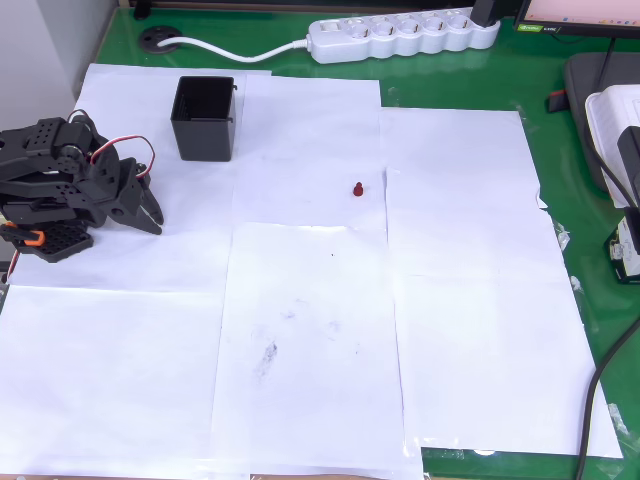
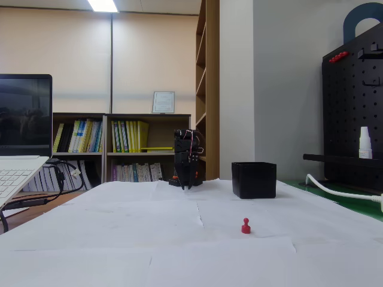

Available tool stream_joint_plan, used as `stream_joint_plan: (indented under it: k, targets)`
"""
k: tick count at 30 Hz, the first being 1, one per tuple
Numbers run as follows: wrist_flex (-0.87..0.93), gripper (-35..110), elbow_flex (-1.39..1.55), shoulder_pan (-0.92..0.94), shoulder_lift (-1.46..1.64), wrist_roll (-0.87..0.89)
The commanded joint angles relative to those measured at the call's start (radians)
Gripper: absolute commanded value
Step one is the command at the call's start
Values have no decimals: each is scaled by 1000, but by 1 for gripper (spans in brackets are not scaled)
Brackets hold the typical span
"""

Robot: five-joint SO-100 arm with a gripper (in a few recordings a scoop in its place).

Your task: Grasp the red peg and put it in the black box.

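Observation:
The tiny red peg (image 1: 358, 189) stands upright on white paper near the middle of the table, and in the fixed view the peg (image 2: 245, 226) is in front. The black box (image 1: 205, 118) sits open-topped at the upper left; in the fixed view the box (image 2: 254, 179) lies behind the peg. My gripper (image 1: 155, 220) is folded back at the left edge, below and left of the box and far from the peg. Its fingers look shut with nothing between them. In the fixed view the gripper (image 2: 190, 183) hangs down at the far end of the table.
White paper sheets (image 1: 300, 330) cover a green table. A white power strip (image 1: 405, 35) and its cable lie along the top edge. A laptop (image 2: 18, 173) and cables sit at the side, and a black pegboard (image 2: 353, 113) stands beside the table.

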Motion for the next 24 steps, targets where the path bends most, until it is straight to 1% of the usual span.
stream_joint_plan:
  k: [1, 9, 12, 17, 19, 24]
  targets:
    - [49, 0, 15, 126, -32, 6]
    - [75, 0, 17, 127, -32, 5]
    - [3, 0, 17, 149, -32, -84]
    - [-132, 0, 61, 103, -25, -84]
    - [-129, 0, 127, 84, 9, -84]
    - [-8, 0, 310, 63, 84, -84]
